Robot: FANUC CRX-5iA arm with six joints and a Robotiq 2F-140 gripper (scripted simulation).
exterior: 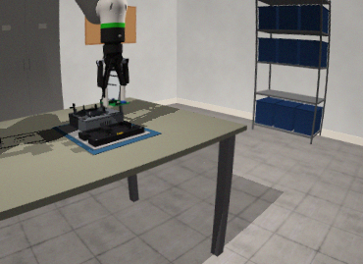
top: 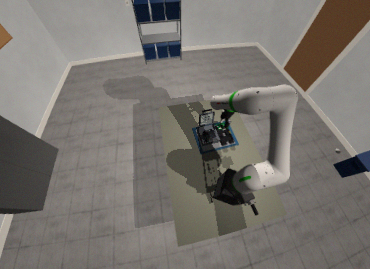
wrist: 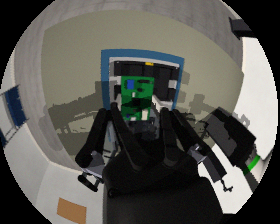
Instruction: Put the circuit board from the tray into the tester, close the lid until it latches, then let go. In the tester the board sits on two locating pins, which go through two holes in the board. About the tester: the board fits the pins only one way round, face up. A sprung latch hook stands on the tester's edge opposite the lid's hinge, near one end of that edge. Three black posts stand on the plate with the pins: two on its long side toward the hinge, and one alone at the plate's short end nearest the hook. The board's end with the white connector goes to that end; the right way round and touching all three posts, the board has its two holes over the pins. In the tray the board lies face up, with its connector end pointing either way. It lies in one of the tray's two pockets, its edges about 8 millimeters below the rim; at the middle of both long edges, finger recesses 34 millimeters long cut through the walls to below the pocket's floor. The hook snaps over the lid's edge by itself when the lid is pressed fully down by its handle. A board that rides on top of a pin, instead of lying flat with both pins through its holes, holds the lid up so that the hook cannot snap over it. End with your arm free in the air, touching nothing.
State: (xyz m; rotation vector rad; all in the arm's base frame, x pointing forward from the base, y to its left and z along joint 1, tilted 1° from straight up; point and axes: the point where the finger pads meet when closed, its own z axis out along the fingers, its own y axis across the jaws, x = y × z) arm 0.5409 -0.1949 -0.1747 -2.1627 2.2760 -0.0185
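Note:
My gripper [exterior: 112,96] [wrist: 136,99] [top: 223,122] is shut on the green circuit board [wrist: 139,98] [exterior: 114,102] and holds it in the air above the fixtures. In the wrist view the board shows between the fingers, with a blue part near its far end. The dark grey tester [exterior: 94,118] [top: 206,134] stands on the blue-edged mat [exterior: 148,133] [wrist: 104,66], and its lid [top: 206,118] stands open. The black tray [exterior: 117,131] [top: 226,137] lies beside the tester, on the side toward the table's near edge in the exterior view. The pins and posts are too small to make out.
The fixtures stand on an olive table [exterior: 186,128] [top: 260,208]. The arm's base [top: 235,187] is mounted on the same table. A metal shelf [exterior: 290,67] with blue bins stands at the far wall, and a grey cabinet [exterior: 29,52] behind the table.

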